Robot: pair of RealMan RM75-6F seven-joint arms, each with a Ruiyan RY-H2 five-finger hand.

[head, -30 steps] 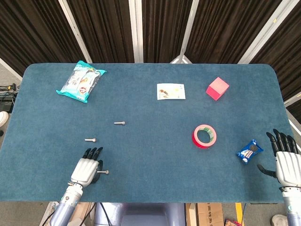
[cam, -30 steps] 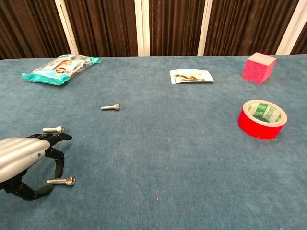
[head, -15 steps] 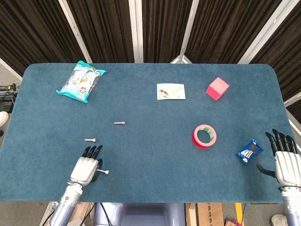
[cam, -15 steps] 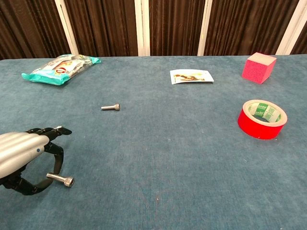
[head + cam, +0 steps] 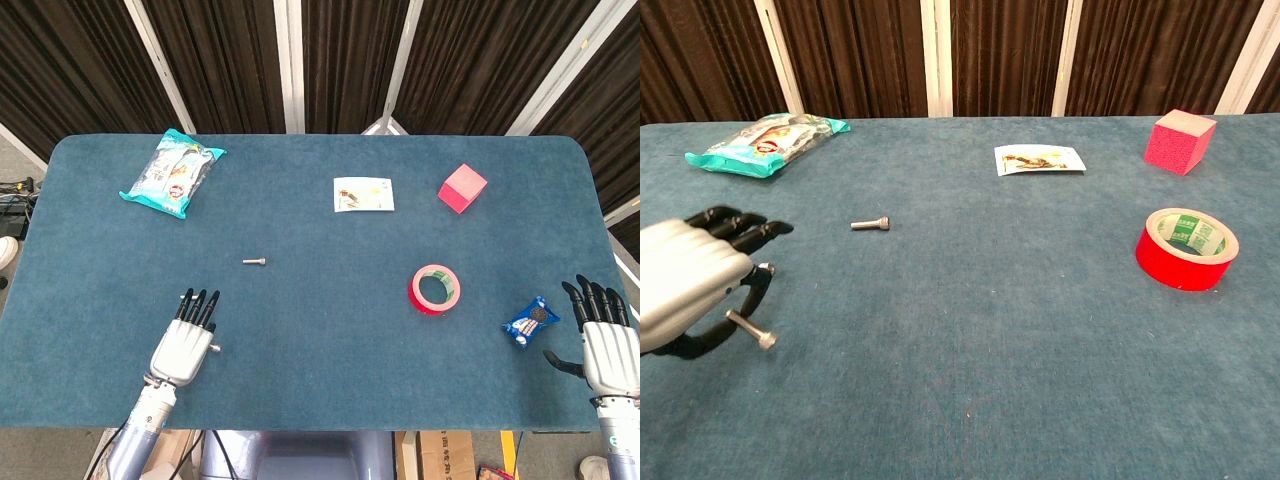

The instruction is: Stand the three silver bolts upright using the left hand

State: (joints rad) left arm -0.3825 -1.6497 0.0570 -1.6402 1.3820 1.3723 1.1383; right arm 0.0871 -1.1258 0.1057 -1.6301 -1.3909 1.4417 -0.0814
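Note:
My left hand (image 5: 183, 345) (image 5: 688, 285) is raised over the table's near left and pinches one silver bolt (image 5: 750, 330) (image 5: 212, 348) between thumb and a finger. That bolt is off the cloth and tilted, head pointing toward the camera in the chest view. A second bolt (image 5: 870, 224) (image 5: 256, 262) lies flat further in, apart from the hand. The third bolt is almost hidden behind my left fingers; only its end (image 5: 765, 268) peeks out in the chest view. My right hand (image 5: 606, 342) rests at the near right edge, fingers spread, holding nothing.
A teal snack bag (image 5: 171, 173) lies at the far left, a printed card (image 5: 363, 194) and a pink cube (image 5: 462, 188) at the back. A red tape roll (image 5: 436, 289) and a blue packet (image 5: 530, 322) sit on the right of the blue table (image 5: 330, 350).
My left hand has lifted the nearest bolt off the cloth and moved up and forward; the bolt went from flat to tilted. The hand now covers the third bolt. The right hand is unchanged.

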